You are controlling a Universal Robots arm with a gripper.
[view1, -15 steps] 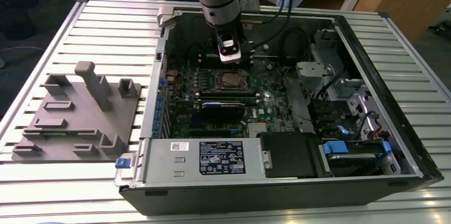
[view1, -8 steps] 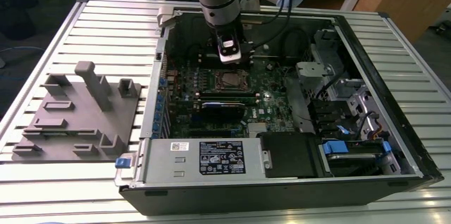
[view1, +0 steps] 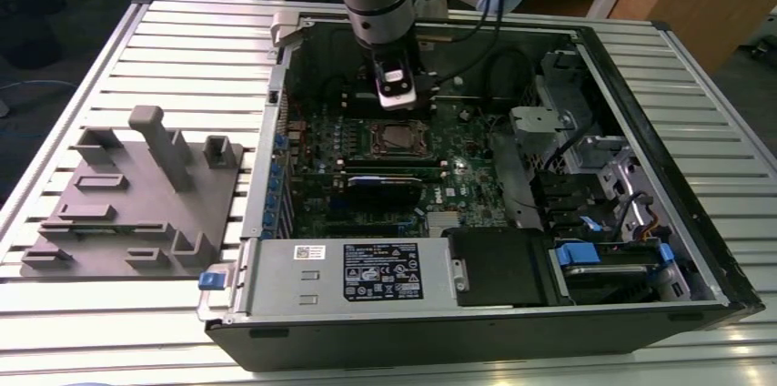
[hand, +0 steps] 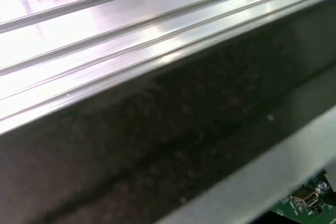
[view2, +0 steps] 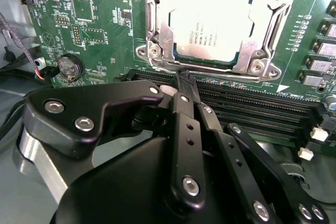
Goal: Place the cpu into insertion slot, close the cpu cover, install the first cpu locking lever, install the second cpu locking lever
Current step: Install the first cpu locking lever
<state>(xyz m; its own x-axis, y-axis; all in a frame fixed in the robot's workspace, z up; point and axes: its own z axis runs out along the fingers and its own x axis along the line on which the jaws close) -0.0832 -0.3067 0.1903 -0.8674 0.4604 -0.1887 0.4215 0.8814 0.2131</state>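
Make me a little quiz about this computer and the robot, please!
1. True or false: the cpu lies flat on the green motherboard with the cpu cover framing it.
2. In the second wrist view, what is the pincer tip nearest to? A: the edge of the cpu cover. B: the round coin battery. C: a blue cable.
3. Fill the gap: in the exterior view, the grey plastic fixture sits on the slatted table on the exterior view's ____ of the computer case.

Key: 1 true. 2 A. 3 left.
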